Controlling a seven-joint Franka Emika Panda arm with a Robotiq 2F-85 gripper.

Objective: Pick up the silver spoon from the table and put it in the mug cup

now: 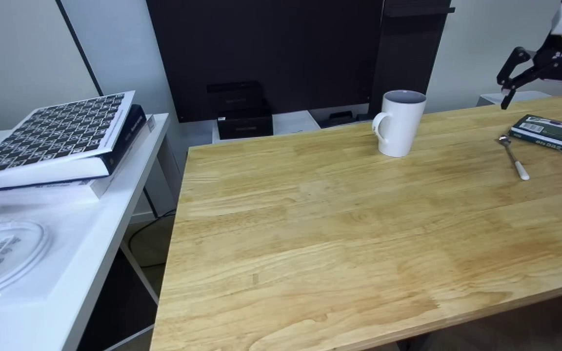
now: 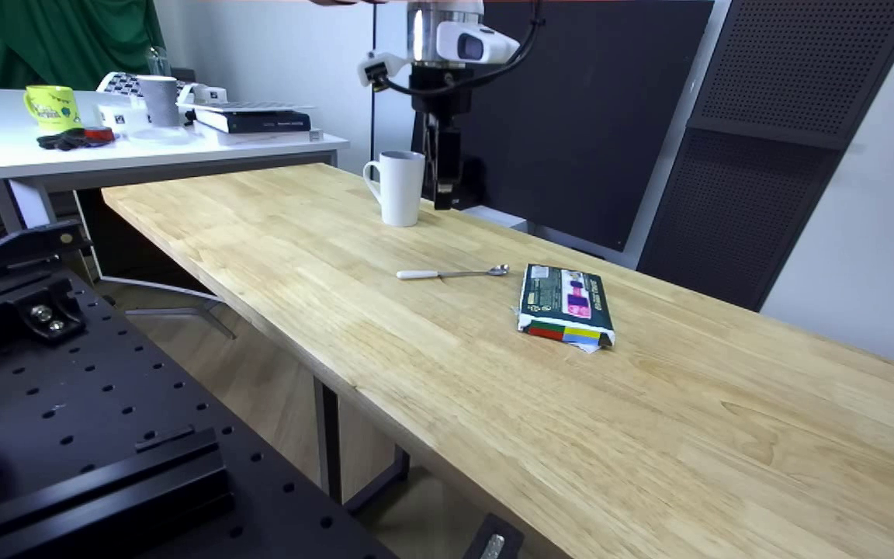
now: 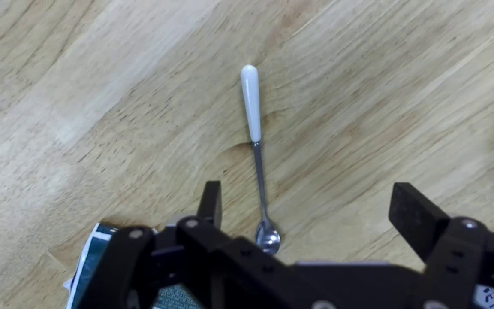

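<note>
In the case of the hand: held well above the desk, with fingers spread far apart and holding nothing. Probably set so wide to leave room on both sides of a thin target, and so high to come down from above.

As for the spoon: lying flat on the desk, not yet touched, with its bowl just beside the pack and its white end turned away. In the wrist view, running nearly square to the line between the fingertips, so seemingly well set for a pinch across the stem; nearer the finger on the left, though, so probably calling for a small shift before the descent. Better gripped toward the white end, judging by the closeness of the pack: less risk of a knock there, and more chance of sending the bowl in first.

As for the mug: standing upright by the far edge, well apart from the spoon and to its left in both exterior views. Placed mouth up, so fit to receive, and with its loop turned left, so likely out of the way of a carry from the right. Now only at the lining-up, in all likelihood, with grasp, carry and drop left to do.
</note>
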